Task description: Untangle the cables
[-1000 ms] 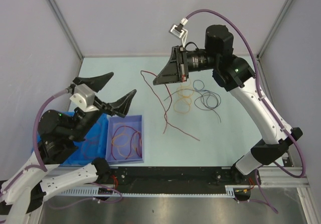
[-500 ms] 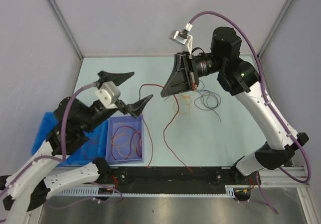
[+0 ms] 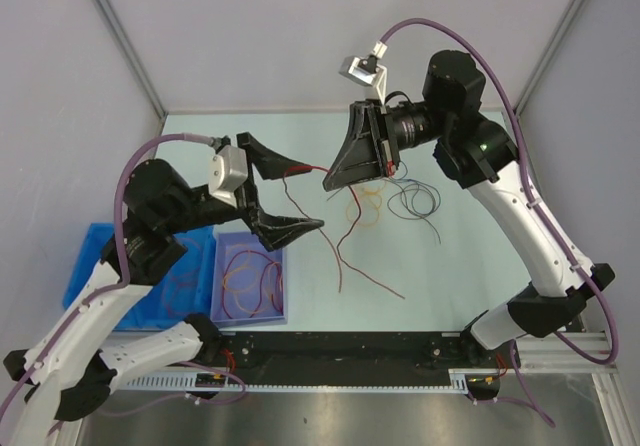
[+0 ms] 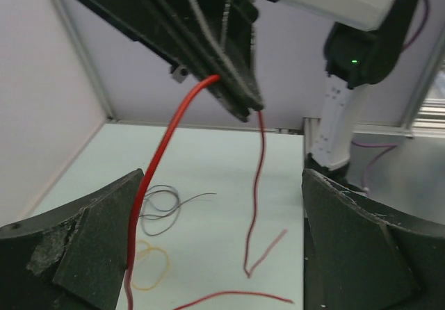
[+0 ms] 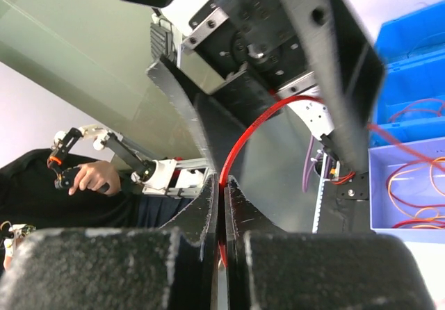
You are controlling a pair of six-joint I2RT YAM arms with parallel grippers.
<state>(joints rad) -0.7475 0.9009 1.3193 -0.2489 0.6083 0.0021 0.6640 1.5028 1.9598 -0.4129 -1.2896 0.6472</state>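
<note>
Our right tool [image 3: 327, 177] is clamped on a red cable [image 4: 165, 137]; our left tool [image 3: 313, 195] stands wide apart around it.

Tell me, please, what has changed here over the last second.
The left gripper swung in from the left toward the centre. Its open jaws now straddle the red cable hanging from the right gripper. The right gripper shifted slightly right, still shut on that cable, whose tail swung. The purple bin, orange loops and dark loops stayed put.
</note>
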